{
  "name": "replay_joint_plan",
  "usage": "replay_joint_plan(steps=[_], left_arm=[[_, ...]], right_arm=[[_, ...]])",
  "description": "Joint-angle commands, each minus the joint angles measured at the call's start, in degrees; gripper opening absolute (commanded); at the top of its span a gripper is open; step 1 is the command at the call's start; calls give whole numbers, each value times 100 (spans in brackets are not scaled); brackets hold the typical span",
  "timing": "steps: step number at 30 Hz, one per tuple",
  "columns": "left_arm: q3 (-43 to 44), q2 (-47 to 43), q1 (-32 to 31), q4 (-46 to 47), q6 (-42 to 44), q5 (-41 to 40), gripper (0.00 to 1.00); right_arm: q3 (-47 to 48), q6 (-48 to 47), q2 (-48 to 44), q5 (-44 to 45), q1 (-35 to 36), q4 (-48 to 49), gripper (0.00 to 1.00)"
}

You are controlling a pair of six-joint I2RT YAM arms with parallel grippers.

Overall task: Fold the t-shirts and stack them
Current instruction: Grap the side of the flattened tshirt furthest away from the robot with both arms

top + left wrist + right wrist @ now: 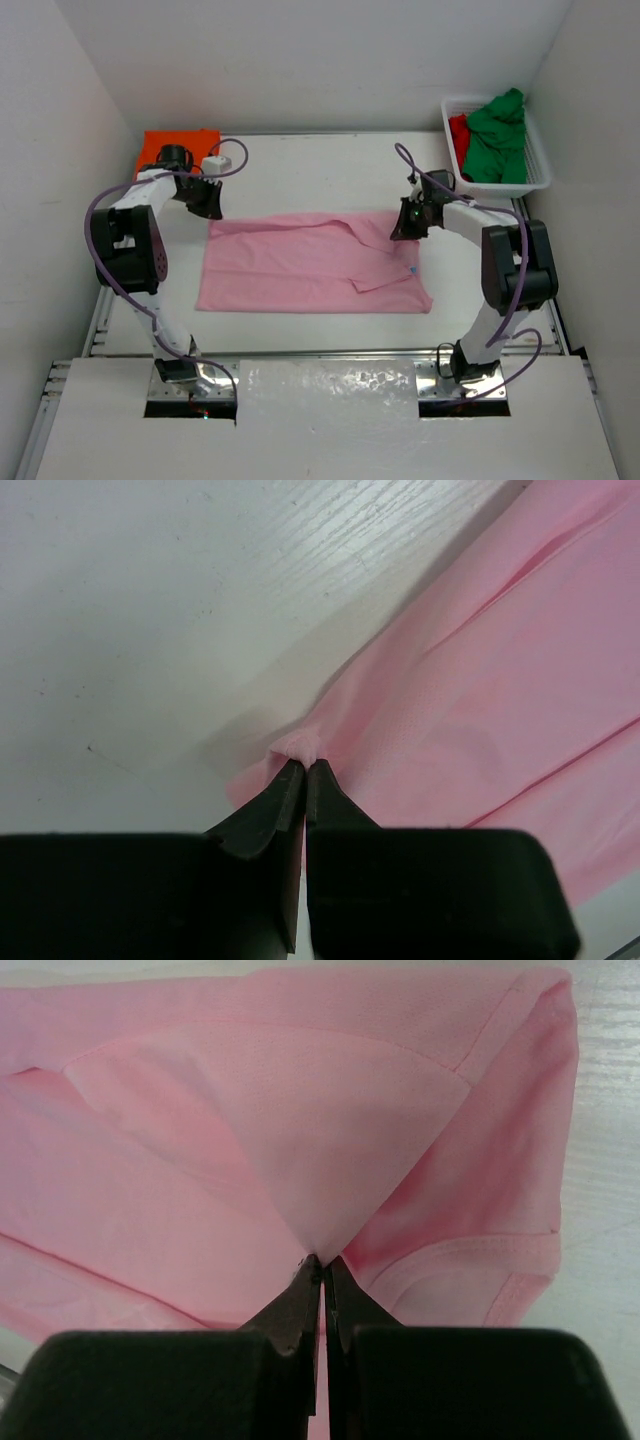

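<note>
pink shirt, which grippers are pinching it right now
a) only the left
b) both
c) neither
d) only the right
b: the left gripper is shut on a small pinch of the pink shirt at its far left corner, and the right gripper is shut on a fold of it near the far right end.

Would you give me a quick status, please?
Shut on pink shirt, far edge: left gripper, right gripper. In basket: green shirt, red shirt; orange shirt far left. Nothing in the way.
</note>
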Motion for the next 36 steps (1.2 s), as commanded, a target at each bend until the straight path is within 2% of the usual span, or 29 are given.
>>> replay_joint_plan(steps=[1,2,6,7,9,11,14,16,18,22,27,36], left_arm=[[81,-91,-76,139,11,194,0],[81,-100,-85,148,2,168,0],[-24,-126,-102,218,-42,115,0],[-33,-117,-102,210,-42,97,0],[-51,-117,-102,210,-25,53,0],[-42,-109,-102,227,-7,36,0],[-42,-82,-102,245,-24,79,0],[-42,-65,-111,245,-33,80,0],[-51,-65,-111,245,-16,71,0],[-68,-73,-111,280,2,18,0],[11,-100,-111,306,-7,-61,0],[-217,-741,-102,149,782,-492,0]], right_arm=[[234,-9,229,-54,-15,296,0],[277,-36,369,-63,-15,304,0],[489,-106,581,147,-24,295,24],[489,-124,590,209,-15,330,27],[524,-159,660,271,-15,436,39],[533,-194,731,184,3,541,46],[585,-230,880,113,29,612,47],[577,-160,889,95,38,700,44],[498,-81,793,87,47,884,35],[576,-19,879,-18,99,885,25],[665,139,960,-98,117,735,0],[401,-370,-498,69,-24,-484,0]])
